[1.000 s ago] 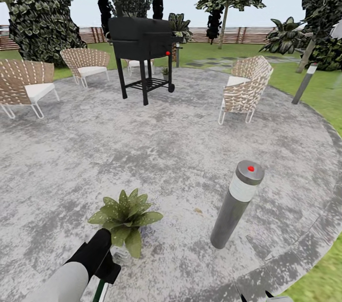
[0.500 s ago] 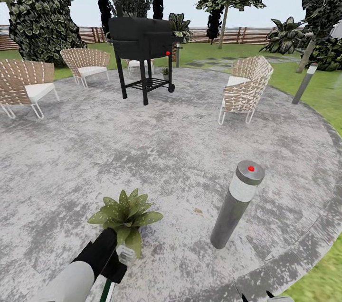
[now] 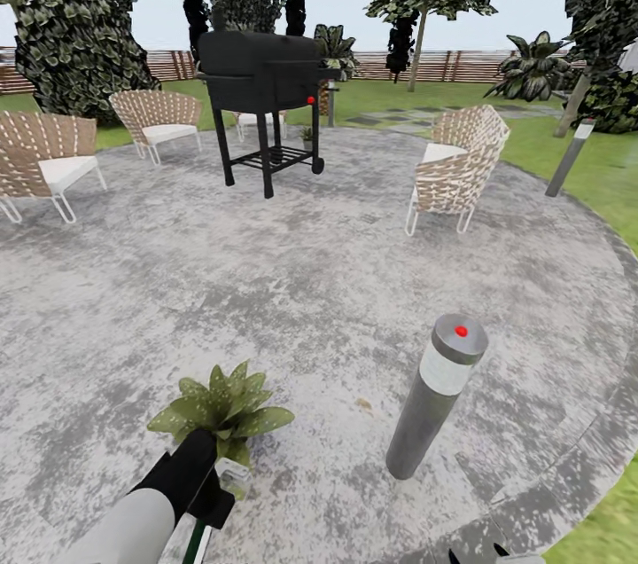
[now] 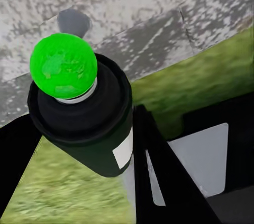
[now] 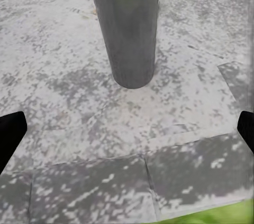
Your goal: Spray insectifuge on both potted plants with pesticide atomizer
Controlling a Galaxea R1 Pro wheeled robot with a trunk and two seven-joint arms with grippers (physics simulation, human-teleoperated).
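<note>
1. The round mottled grey paved patio (image 3: 337, 280) is carrying a black grill (image 3: 261, 72).
2. A grey bollard lamp (image 3: 430, 400) is standing beside the low green-leaved potted plant (image 3: 221, 409).
3. The left gripper (image 3: 199, 493) is clamping the slim dark green pesticide atomizer (image 4: 87, 115).
4. The right gripper (image 5: 127, 129) is spreading its fingers wide, holding nothing.

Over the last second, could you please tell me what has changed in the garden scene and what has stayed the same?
The left end effector, shut on the slim dark green spray bottle, moved slightly to the right in front of the low green-leaved potted plant. Then the whole head view shifted a little, so the camera moved, not the objects. The grey bollard lamp with a red dot, black grill and woven tan chairs stayed put on the patio.
</note>
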